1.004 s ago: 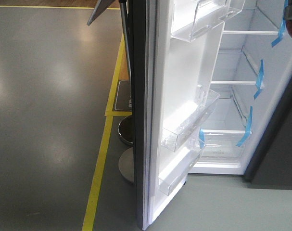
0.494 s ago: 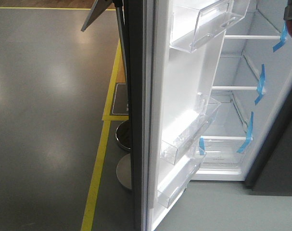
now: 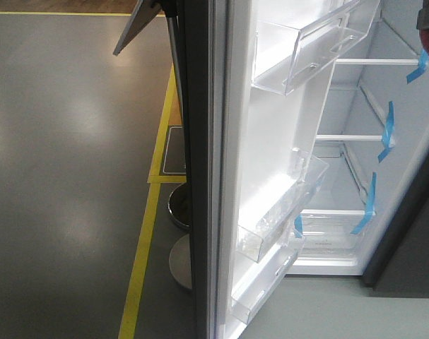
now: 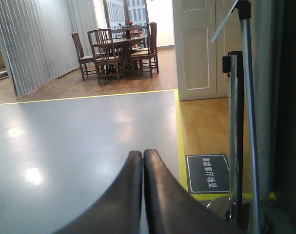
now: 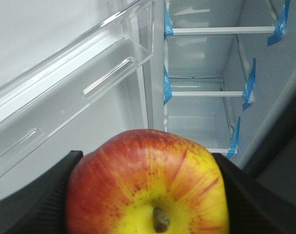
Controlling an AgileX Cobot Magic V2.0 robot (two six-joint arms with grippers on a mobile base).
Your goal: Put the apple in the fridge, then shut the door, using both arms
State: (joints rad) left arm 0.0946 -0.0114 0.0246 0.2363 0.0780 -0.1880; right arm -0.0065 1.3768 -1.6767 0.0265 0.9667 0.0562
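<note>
apple: red-and-yellow apple [image 5: 152,175], stem end toward the right wrist camera, held in front of the open compartment and not on a shelf; shelves lie beyond it.
right gripper: right gripper [image 5: 148,195] is clamped on the apple, with one of the black fingers [image 5: 35,204] touching each side.
left gripper: left gripper [image 4: 142,168] has its fingers pressed together with nothing between them; it faces the grey floor, beside the door's outer face.
fridge: fridge [image 3: 355,92] is open, with a white interior. Glass shelves [image 3: 352,138] are stacked up the compartment, and blue tape [image 3: 389,131] strips sit at the shelf ends on the right wall.
door: door [image 3: 267,155] is swung wide, nearly edge-on to the front camera, dark grey outside. Clear bins [image 3: 309,42] sit on its white inner face; one bin fills the upper left of the right wrist view.
floor: yellow line [image 3: 140,261] runs along the floor, and a stanchion post [image 4: 247,122] stands just beside the door's outer face. A dark floor sign [image 4: 208,174] lies near the post.
background: dining table with chairs [image 4: 121,46], well apart at the far end of the room.
</note>
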